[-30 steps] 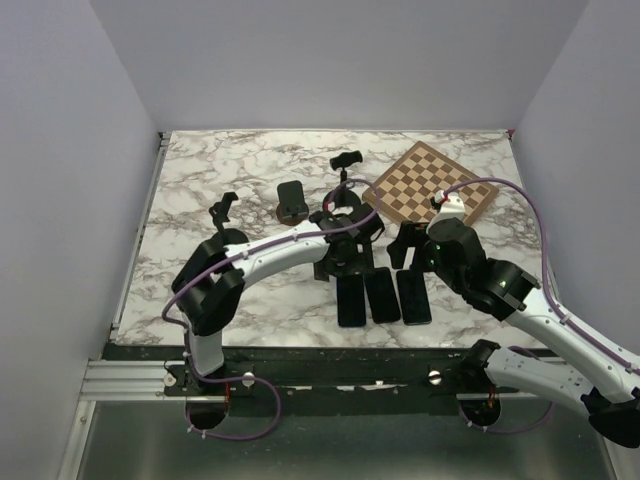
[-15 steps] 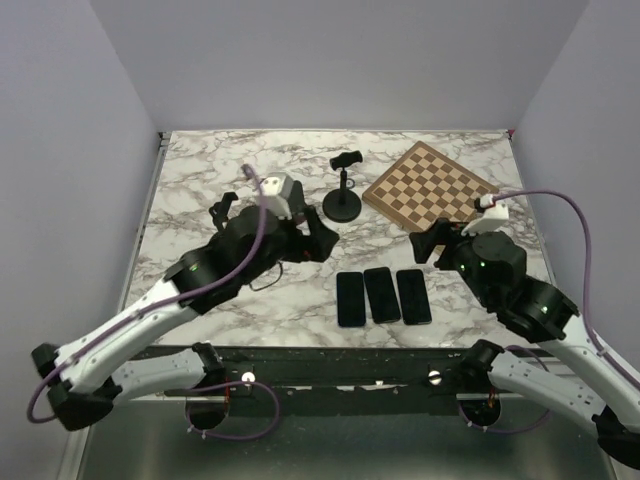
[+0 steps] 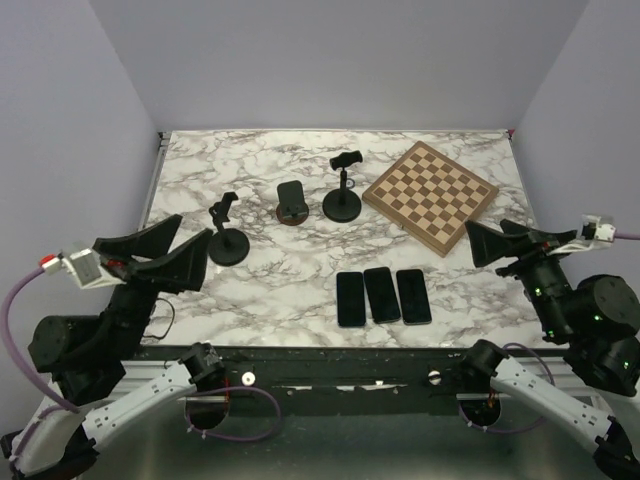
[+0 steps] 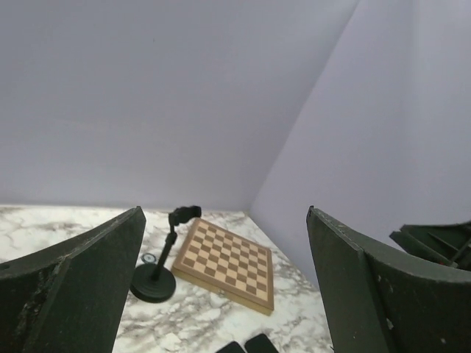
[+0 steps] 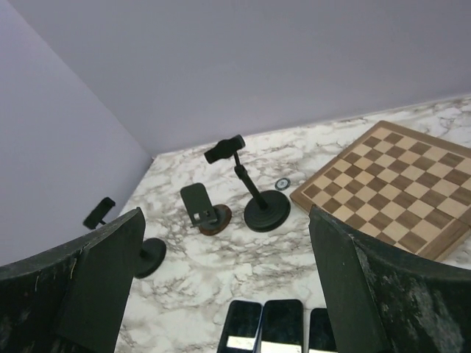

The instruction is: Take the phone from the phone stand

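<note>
Black left end effector [image 3: 194, 228] held high, wide | right end effector [image 3: 488, 236] high, wide

I have drawn the left gripper [image 3: 193, 232] and right gripper [image 3: 483, 246] back from the middle of the table [image 3: 200, 160] to its near corners; the right jaws, nearly wide a second ago, now stand wide; the small phone stand [image 3: 291, 203], lately hidden under the left arm, shows again.
</note>
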Tool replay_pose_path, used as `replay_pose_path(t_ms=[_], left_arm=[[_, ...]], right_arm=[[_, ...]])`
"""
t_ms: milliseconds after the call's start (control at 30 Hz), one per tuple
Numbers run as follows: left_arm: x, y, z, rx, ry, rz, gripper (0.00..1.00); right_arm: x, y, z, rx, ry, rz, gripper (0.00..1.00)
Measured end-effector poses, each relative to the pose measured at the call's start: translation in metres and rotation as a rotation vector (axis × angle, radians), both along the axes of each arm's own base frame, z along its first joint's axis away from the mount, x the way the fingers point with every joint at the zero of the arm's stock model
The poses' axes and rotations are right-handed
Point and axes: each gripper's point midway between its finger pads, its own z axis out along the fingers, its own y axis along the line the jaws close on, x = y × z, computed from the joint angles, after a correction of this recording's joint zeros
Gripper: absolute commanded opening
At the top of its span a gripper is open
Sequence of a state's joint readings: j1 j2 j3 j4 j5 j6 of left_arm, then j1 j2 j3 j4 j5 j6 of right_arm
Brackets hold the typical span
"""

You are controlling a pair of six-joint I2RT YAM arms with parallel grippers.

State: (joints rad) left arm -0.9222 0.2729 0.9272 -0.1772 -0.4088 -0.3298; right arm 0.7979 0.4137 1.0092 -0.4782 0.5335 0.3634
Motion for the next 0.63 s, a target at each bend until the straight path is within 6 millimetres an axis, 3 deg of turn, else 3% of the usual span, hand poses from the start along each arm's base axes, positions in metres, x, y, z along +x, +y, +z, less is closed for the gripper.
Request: replay_pose_path(t_ms=[67, 200, 633], left_arm=[[-0.008, 0.02, 0.005, -0.02, -0.042, 0.037, 0.99], [-0.017, 0.04, 0.01, -0.037, -0.085, 0.081, 0.99], [-0.031, 0.067, 0.016, -0.05, -0.149, 0.129, 0.99]], right_arm=[[-0.007, -0.007, 0.009, 0.029, -0.034, 0.005, 1.0], [-0.015, -0.014, 0.019, 0.06, -0.069, 0.006, 1.0], [-0.029, -0.026, 0.034, 0.097, -0.131, 0.016, 1.0]])
